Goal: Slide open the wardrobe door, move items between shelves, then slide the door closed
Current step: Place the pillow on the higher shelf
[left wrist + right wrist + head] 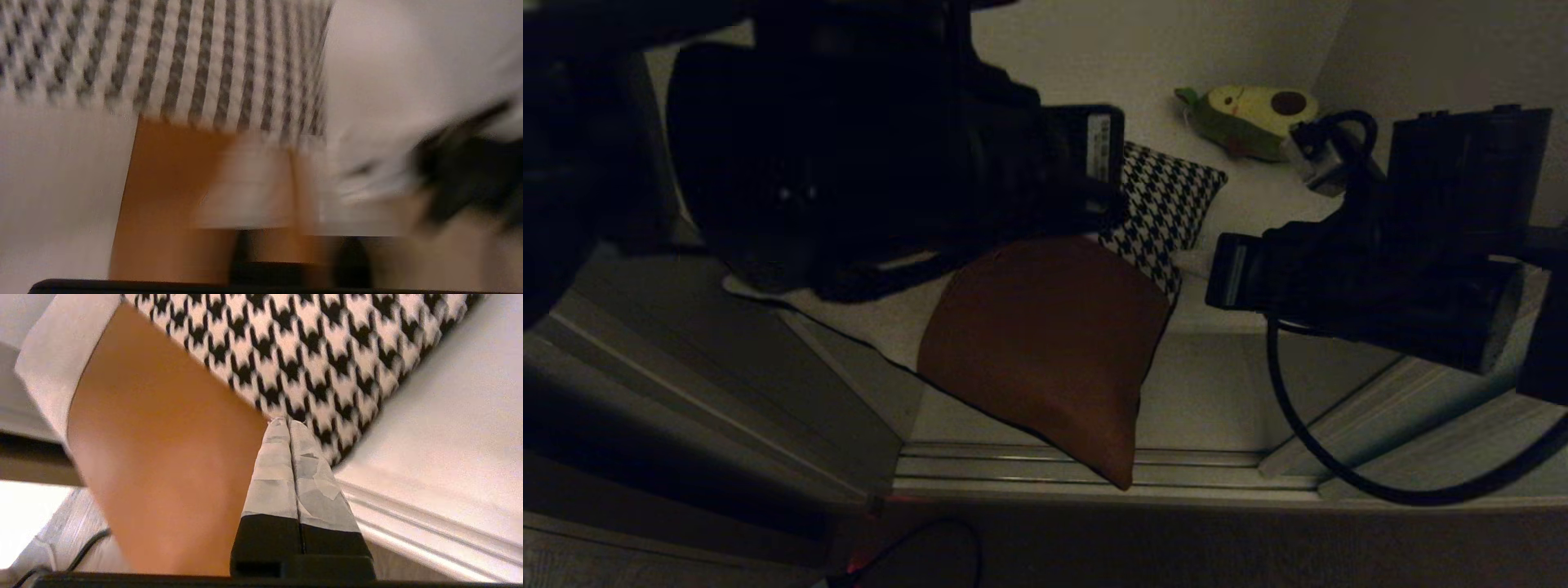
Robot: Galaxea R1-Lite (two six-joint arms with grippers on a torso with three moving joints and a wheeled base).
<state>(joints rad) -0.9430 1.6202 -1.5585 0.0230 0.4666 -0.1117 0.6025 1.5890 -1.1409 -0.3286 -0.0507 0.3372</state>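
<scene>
Dim wardrobe interior, off-white shelf board point(1258, 204) running back to a pale rear wall. Lying on that shelf is a square cushion with a brown face and a cream band point(1045, 343) along one edge. It sits diagonally, one corner poking out past the shelf's front edge and hanging over the ribbed pale metal floor track point(1029, 465), the opposite corner pointing back into the wardrobe. Behind the brown, sewn to it, is the same cushion's black-and-white houndstooth panel point(1168, 212), its corners pointing toward the back and the right. In the right wrist view the brown panel meets the houndstooth one point(327, 355) at a seam.

Further back on the same shelf, well apart from the cushion, is a green-and-cream avocado plush toy point(1250, 118).

Left gripper point(1094, 204) is up over the rear of the cushion, close to the houndstooth panel; its wrist view is smeared with motion blur, so I honestly can't tell how its fingers stand or whether they're touching fabric. Right gripper point(289, 422) has its taped fingers pressed flat together, nothing between them, tips right by the seam where the brown and houndstooth panels meet.

A white label on the left arm has print, but it's too small to read.
</scene>
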